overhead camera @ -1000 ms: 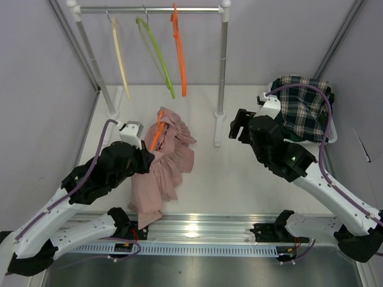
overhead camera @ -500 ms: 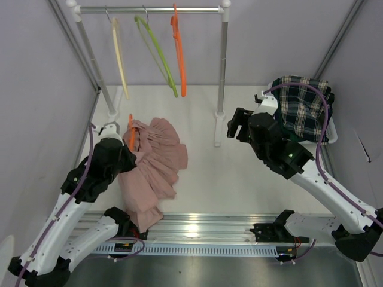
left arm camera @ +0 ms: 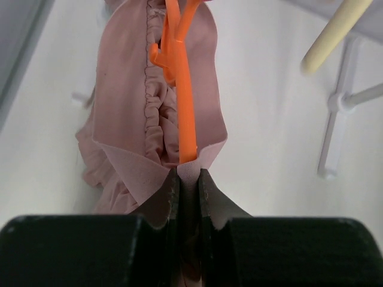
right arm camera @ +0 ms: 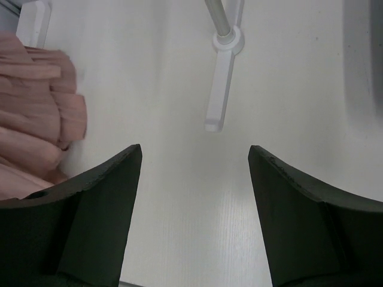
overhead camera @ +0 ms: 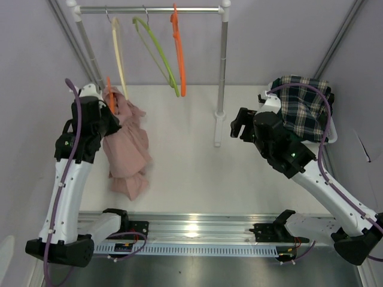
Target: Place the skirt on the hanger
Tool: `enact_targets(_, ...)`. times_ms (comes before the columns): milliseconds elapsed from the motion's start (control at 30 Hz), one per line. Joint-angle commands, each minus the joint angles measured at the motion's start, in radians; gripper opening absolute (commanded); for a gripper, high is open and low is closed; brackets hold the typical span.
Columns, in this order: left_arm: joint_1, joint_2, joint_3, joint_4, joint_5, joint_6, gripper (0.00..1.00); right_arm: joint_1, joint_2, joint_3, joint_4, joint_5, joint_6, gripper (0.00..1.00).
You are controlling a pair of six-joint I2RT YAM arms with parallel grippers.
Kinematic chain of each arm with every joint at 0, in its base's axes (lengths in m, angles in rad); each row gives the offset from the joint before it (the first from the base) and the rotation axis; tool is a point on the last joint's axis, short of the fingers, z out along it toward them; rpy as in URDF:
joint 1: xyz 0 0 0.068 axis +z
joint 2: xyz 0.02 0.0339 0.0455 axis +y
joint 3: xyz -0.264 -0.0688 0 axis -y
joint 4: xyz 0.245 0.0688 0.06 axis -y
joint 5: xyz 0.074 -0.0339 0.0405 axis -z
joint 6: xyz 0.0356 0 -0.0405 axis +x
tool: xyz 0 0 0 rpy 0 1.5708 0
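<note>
The left gripper [left arm camera: 188,179] is clamped on the skirt [left arm camera: 122,113], with the orange hanger [left arm camera: 182,89] running straight ahead from its tips. The right gripper [right arm camera: 192,152] hangs spread apart above the tabletop [right arm camera: 179,227], the skirt to its left.

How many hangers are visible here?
4. Three hang on the rail: a cream hanger, a green hanger, an orange hanger. A second orange hanger is in the pink skirt, held by the left gripper.
</note>
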Motion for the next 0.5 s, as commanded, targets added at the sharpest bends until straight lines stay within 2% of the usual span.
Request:
enact_targets(0,0.041,0.053,0.15,0.11,0.028,0.096,0.0,-0.021,-0.039,-0.009,0.016,-0.029,-0.032,0.77)
enact_targets(133,0.059,0.148,0.328,0.091,0.032,0.139,0.0,-0.052,-0.056,-0.012,0.013,-0.053,-0.047,0.78)
enact_targets(367,0.071,0.277,0.522,0.074,0.052,0.229,0.0,-0.1,-0.084,-0.026,0.022,-0.085,-0.067,0.78)
enact_targets(467,0.09,0.315,0.62,0.067,0.104,0.263,0.0,-0.119,-0.09,-0.029,0.027,-0.101,-0.072,0.78)
